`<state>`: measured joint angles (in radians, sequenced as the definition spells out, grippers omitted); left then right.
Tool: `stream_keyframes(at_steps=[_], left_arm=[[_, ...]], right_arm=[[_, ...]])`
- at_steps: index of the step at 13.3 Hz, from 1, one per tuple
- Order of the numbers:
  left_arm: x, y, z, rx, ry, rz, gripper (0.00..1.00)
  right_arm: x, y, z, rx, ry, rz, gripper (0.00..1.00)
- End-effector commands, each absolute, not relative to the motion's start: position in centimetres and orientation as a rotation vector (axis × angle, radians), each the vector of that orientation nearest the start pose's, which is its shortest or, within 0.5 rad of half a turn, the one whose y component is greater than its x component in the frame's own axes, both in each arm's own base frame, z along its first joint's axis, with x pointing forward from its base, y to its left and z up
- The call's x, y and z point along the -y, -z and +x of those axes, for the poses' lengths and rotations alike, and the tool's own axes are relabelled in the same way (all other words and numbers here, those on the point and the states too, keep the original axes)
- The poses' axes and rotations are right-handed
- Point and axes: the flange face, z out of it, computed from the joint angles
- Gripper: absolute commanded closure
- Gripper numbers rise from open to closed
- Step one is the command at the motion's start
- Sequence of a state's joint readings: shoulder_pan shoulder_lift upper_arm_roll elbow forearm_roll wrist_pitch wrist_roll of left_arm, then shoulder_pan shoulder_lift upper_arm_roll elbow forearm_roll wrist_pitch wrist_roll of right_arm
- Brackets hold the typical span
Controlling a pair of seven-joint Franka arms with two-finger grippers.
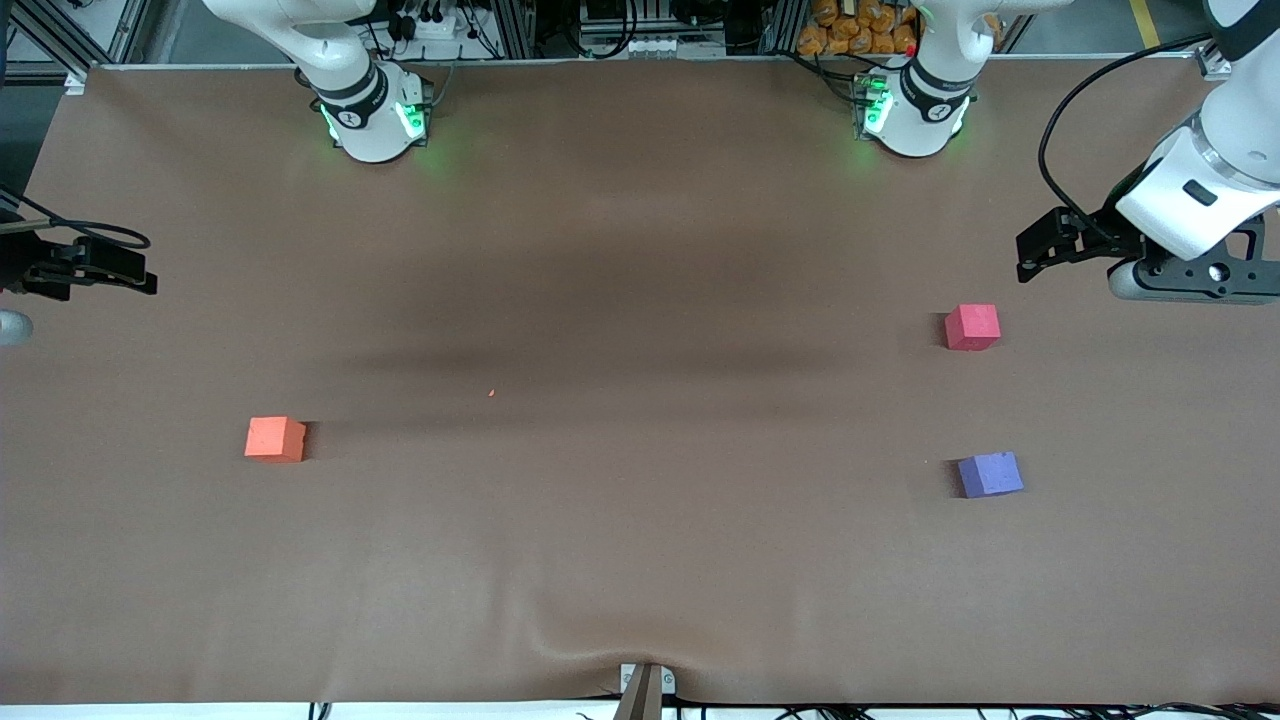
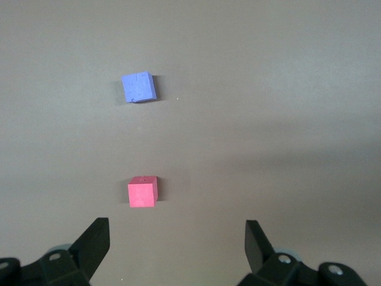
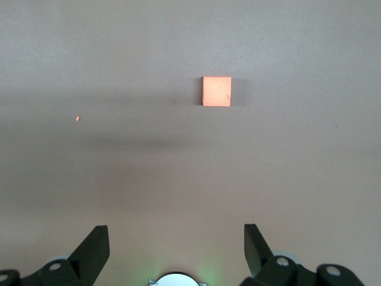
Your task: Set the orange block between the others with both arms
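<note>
Orange block [image 1: 274, 438]: small matte cube, foam-like, crisp edges, resting flat on the table [image 1: 640, 560] toward the right arm's end, well apart from the other two cubes. Not yet grasped or shifted; by this layout the whole task is left to do.

Pinkish-red cube [image 1: 972, 327]: same size and matte finish, toward the left arm's end, farther from the front camera than the orange block.

Purple cube [image 1: 990, 474]: same kind, slightly turned, nearer the front camera than the orange block. A bare gap lies between these two, the judged destination.

Right gripper [image 3: 175, 253]: black fingers spread wide, empty, held over the table edge at its own end, the orange block in its sight.

Left gripper [image 2: 177, 247]: jaws wide apart, empty, over the table beside the pinkish-red cube.

Table: covered in smooth brown sheet, faintly rippled at the near edge.
</note>
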<state>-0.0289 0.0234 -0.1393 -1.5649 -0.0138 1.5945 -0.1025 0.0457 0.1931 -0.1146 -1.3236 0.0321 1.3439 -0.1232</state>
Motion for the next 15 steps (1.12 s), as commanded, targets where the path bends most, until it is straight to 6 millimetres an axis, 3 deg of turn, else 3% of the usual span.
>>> stream_keyframes(at_steps=[1, 15], left_arm=[[9.3, -62.35, 55.48, -0.112, 0.003, -3.163, 0.0], [9.16, -61.85, 55.78, -0.082, -0.008, -3.158, 0.0]], right_arm=[[2.67, -61.85, 58.13, 0.074, -0.261, -3.113, 0.0], [2.4, -61.61, 58.03, 0.084, -0.284, -3.11, 0.0]])
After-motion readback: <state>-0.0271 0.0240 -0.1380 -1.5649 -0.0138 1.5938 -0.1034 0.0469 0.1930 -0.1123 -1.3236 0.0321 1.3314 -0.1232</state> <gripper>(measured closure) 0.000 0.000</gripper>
